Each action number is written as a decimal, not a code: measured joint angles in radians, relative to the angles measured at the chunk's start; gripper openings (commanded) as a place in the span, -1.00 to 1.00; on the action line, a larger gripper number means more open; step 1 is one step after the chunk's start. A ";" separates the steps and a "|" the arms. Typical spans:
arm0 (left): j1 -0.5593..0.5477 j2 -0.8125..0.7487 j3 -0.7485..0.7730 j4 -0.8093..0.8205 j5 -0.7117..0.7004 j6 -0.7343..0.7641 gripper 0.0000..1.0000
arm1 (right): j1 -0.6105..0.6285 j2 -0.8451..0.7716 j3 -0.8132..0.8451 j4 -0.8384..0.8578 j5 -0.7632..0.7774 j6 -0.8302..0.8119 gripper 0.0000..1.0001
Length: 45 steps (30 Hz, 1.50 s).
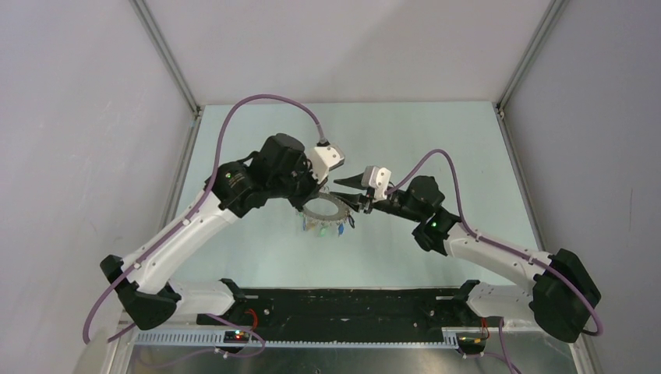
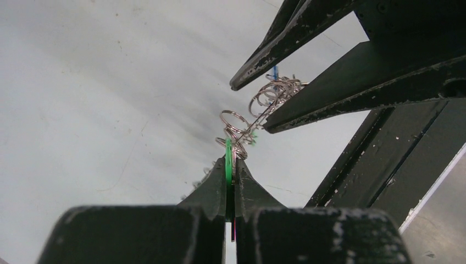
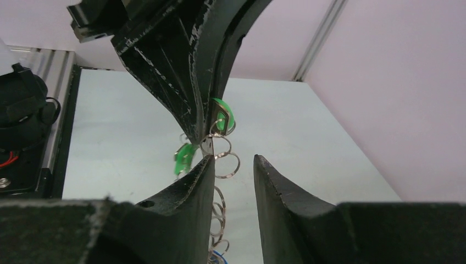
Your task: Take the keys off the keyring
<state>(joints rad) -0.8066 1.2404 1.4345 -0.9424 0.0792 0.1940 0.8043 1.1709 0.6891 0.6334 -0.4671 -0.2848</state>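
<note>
Two arms meet over the pale surface. On the left, the left claw is pinched tight on one green tag, seen edge-on as a thin strip between its fingers. At centre is one grey keyring, between the two claws, with the keys fringing its near rim; green and blue show, but they are too small to count. The right wrist view shows two green tags, the second hanging free, amid a tangle of small wire rings that overlap too much to count. On the right, the right claw stands spread, with the wire rings in its gap.
</note>
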 measured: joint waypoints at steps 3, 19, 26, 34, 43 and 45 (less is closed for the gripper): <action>-0.001 -0.003 0.000 0.000 0.005 0.010 -1.00 | -0.001 0.006 0.011 0.000 -0.022 0.004 -0.24; -0.015 -0.025 -0.002 -0.003 0.015 0.043 -1.00 | 0.003 0.081 0.068 -0.013 -0.096 0.002 -0.16; -0.021 -0.032 -0.002 -0.004 0.019 0.052 -1.00 | 0.008 0.095 0.084 -0.023 -0.119 0.000 -0.35; -0.023 -0.035 -0.002 -0.021 0.011 0.055 -0.99 | 0.011 0.096 0.092 -0.039 -0.137 -0.003 -0.57; -0.025 -0.040 -0.002 -0.036 0.010 0.061 -1.00 | 0.011 0.086 0.099 -0.070 -0.143 -0.003 -0.68; -0.026 -0.043 -0.006 -0.036 0.009 0.062 -1.00 | 0.011 0.080 0.099 -0.082 -0.143 -0.003 -0.68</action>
<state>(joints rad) -0.8322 1.1969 1.4284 -0.9787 0.0883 0.2558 0.8150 1.2507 0.7879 0.5518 -0.6106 -0.2882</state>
